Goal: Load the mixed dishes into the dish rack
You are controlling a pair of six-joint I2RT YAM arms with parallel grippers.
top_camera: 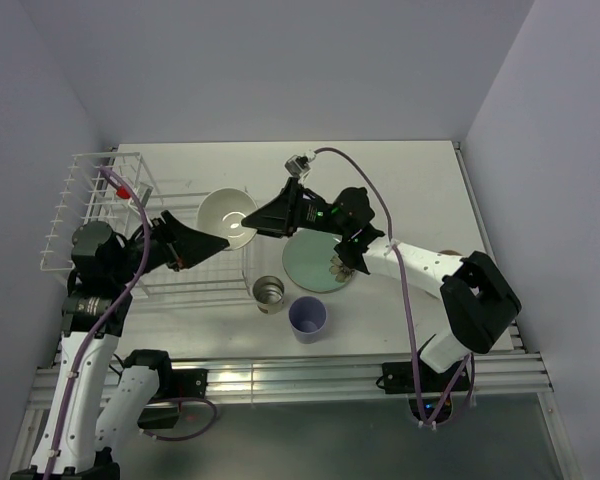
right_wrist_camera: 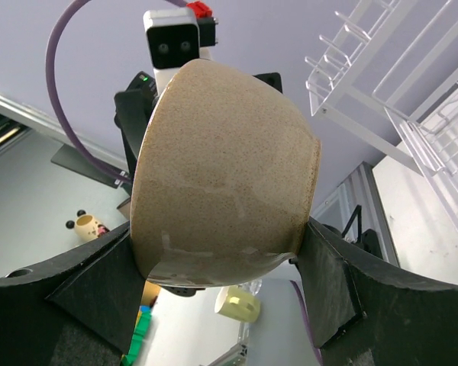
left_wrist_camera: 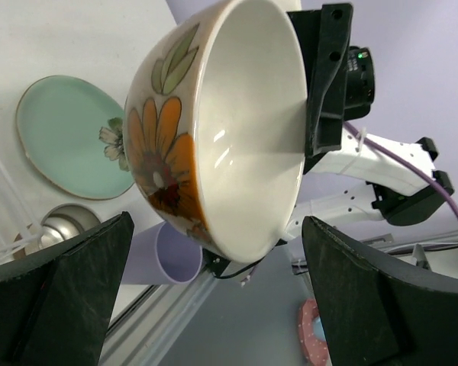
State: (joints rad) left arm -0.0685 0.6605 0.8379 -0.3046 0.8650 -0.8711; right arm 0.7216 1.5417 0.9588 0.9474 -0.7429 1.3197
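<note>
Right claw (top_camera: 258, 222) grips the cream bowl (top_camera: 226, 212); left claw (top_camera: 218, 243) stands wide, facing it. Recommended: back left away while right keeps hold.

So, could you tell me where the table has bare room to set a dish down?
Bare: the far strip of table behind the cream bowl and green plate, and the far right corner. Crowded: the near middle, where plate, steel cup and lavender cup cluster beside the dish rack.
</note>
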